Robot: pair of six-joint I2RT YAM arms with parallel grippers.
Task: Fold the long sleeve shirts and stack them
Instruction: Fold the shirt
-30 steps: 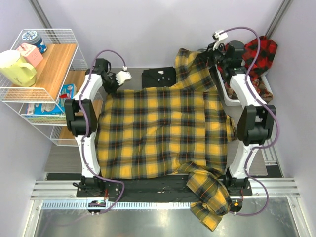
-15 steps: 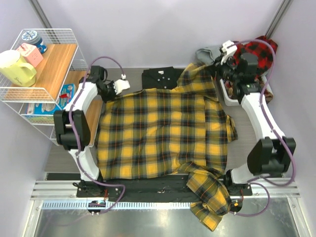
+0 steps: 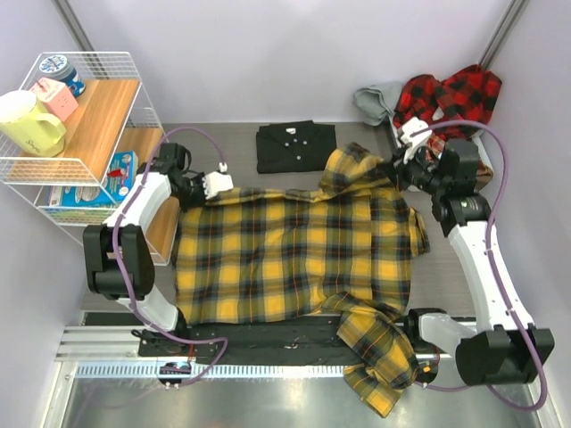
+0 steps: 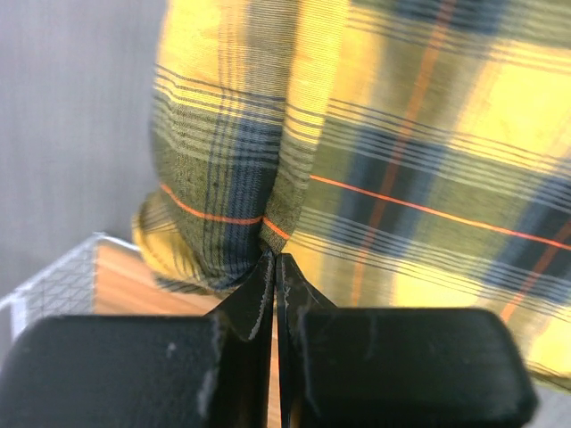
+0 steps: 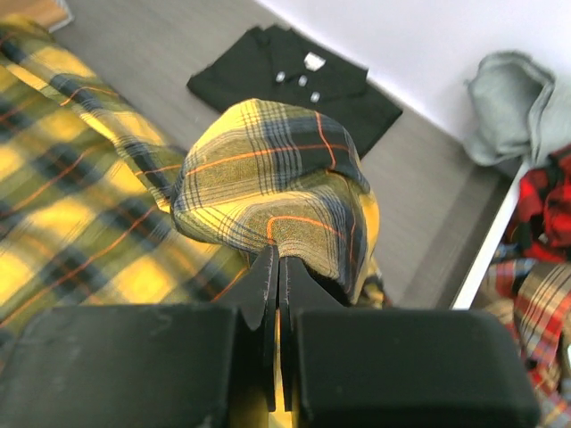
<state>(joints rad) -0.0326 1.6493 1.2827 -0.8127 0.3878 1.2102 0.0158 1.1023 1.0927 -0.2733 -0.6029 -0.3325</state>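
Note:
The yellow-and-black plaid long sleeve shirt (image 3: pixel 294 254) lies spread across the table, one sleeve (image 3: pixel 379 374) hanging over the near edge. My left gripper (image 3: pixel 198 189) is shut on its far left corner, and the pinched cloth (image 4: pixel 232 178) bunches just past the tips of the left gripper (image 4: pixel 275 257). At the far right corner, my right gripper (image 3: pixel 398 175) is shut on a raised fold (image 5: pixel 268 174), seen above the right gripper (image 5: pixel 277 254). A folded black shirt (image 3: pixel 296 145) lies flat behind, also the black shirt (image 5: pixel 294 85). Red-and-black plaid shirts (image 3: pixel 451 94) are heaped at the back right.
A wire shelf (image 3: pixel 89 62) with wooden boards stands at the left, holding a yellow jug (image 3: pixel 27 123) and small boxes. A grey garment (image 3: pixel 375 100) lies beside the white bin (image 3: pixel 412 174) at the right. The grey garment (image 5: pixel 508 107) and red plaid (image 5: pixel 540 223) show near the right gripper.
Both arms have drawn the shirt's far edge toward the near side. The right arm carried the raised sleeve corner toward the near side, and more of the black shirt is now uncovered.

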